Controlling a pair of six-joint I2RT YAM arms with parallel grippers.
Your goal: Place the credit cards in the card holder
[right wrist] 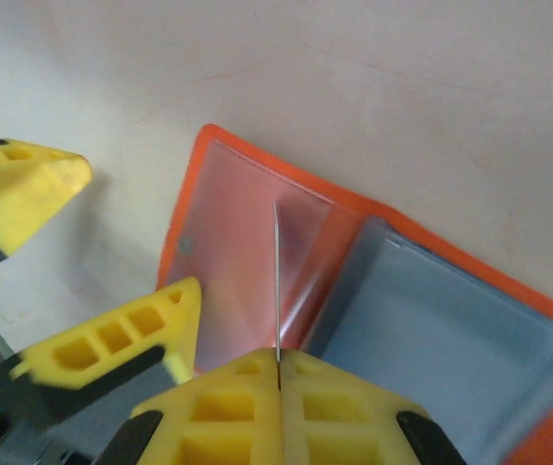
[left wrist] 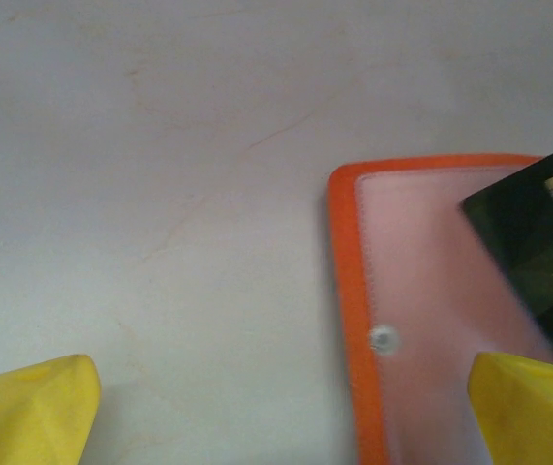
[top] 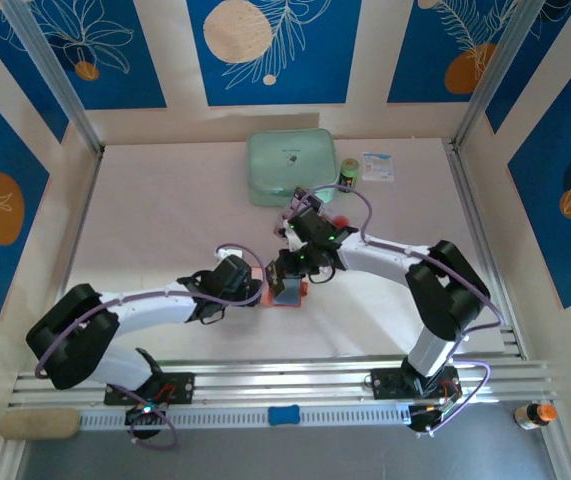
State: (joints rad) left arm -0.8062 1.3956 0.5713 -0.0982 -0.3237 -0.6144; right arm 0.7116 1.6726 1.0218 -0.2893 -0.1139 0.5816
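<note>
At table centre, we see the card holder (top: 290,292) lying open. From its 1 o'clock, our right gripper (right wrist: 278,373) pinches one credit card (right wrist: 277,281) edge-down above the clear pocket (right wrist: 242,262), not yet inserted. At 9 o'clock, our left gripper (left wrist: 283,373) gapes empty.

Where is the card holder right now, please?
In the top view the card holder lies open near the table's centre, with the open left gripper at its left edge and the right gripper pinching a credit card over it.
</note>
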